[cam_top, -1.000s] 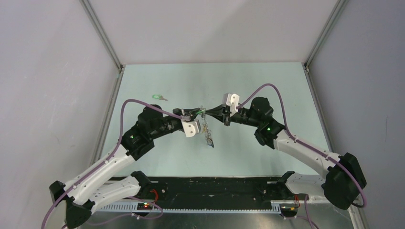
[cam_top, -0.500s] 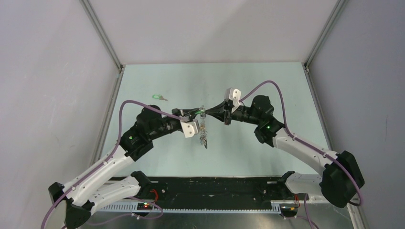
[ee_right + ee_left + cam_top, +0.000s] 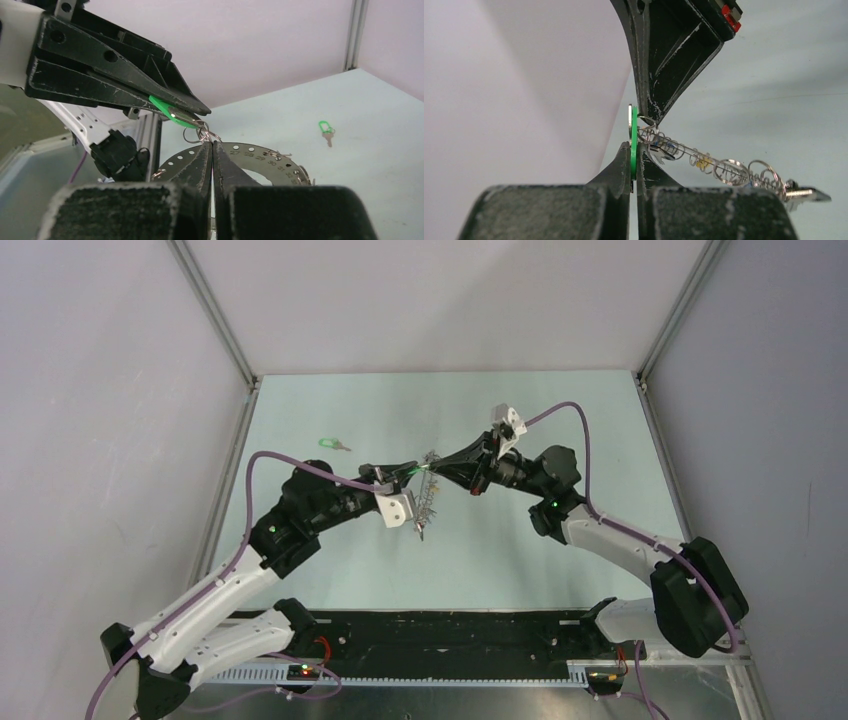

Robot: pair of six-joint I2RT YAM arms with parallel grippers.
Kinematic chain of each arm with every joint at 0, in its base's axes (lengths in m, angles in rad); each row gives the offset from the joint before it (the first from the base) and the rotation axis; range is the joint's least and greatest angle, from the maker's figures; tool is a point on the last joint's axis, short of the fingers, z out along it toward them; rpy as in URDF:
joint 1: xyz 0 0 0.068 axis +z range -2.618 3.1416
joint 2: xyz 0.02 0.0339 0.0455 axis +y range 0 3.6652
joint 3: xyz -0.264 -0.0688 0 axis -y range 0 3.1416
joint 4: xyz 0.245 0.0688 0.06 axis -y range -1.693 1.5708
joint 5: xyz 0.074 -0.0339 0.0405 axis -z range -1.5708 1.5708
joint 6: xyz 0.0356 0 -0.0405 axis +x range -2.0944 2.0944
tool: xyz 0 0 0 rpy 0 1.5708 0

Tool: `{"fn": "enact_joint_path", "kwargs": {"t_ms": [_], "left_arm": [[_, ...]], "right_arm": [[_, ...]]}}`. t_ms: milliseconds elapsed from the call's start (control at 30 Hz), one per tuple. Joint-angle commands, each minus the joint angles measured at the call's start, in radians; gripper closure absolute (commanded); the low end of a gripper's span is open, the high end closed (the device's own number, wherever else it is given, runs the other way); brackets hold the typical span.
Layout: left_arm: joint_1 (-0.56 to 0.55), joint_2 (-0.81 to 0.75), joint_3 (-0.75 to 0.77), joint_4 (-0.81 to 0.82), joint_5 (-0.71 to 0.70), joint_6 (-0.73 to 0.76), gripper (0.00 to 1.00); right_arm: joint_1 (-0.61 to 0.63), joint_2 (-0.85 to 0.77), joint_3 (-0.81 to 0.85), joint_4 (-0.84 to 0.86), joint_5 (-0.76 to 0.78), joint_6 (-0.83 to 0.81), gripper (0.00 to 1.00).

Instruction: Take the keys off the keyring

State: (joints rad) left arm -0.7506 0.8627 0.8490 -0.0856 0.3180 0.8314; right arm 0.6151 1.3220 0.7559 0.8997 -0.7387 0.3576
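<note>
The two arms reach in from the near edge and meet nose to nose above the middle of the table [image 3: 560,420]. The left gripper [image 3: 634,150] has its jaws pressed together on the flat head of a green key [image 3: 634,131], held edge-on in the left wrist view. A small wire loop [image 3: 191,134] hangs off that key. The right gripper [image 3: 212,145] comes in from the opposite side with its jaws closed; the grey band of the keyring [image 3: 250,152] shows on both sides of its fingers, and it appears to pinch a small wire loop at the band's edge. The keyring is clear of the table, tilted below the two grippers, with more keys [image 3: 702,162] strung along its rim. Farther back on the left, a second green key [image 3: 330,445] lies flat on the table, well apart from the grippers.
</note>
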Motion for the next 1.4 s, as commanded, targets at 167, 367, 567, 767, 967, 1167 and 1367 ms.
{"fn": "enact_joint_path", "kwargs": {"t_ms": [167, 367, 567, 767, 967, 1167, 1367], "left_arm": [[0.001, -0.018, 0.017, 0.041, -0.009, 0.006, 1.0], [0.002, -0.022, 0.017, 0.04, -0.017, 0.006, 1.0], [0.002, -0.022, 0.018, 0.041, -0.015, 0.005, 1.0], [0.002, -0.028, 0.018, 0.041, -0.019, 0.008, 1.0], [0.002, -0.033, 0.013, 0.04, 0.0, 0.014, 1.0], [0.001, -0.039, 0.009, 0.041, 0.016, 0.021, 1.0], [0.001, -0.038, 0.009, 0.04, 0.019, 0.022, 1.0]], "right_arm": [[-0.006, -0.028, -0.035, 0.285, 0.102, 0.182, 1.0], [-0.009, -0.064, -0.076, 0.273, 0.184, 0.198, 1.0], [-0.008, -0.096, -0.103, 0.265, 0.281, 0.211, 1.0], [-0.008, -0.101, -0.106, 0.237, 0.223, 0.154, 0.88], [-0.003, -0.125, -0.105, 0.159, 0.108, -0.039, 0.71], [0.002, -0.137, -0.073, 0.056, -0.007, -0.252, 0.71], [0.042, -0.15, 0.007, -0.182, -0.003, -0.44, 0.71]]}}
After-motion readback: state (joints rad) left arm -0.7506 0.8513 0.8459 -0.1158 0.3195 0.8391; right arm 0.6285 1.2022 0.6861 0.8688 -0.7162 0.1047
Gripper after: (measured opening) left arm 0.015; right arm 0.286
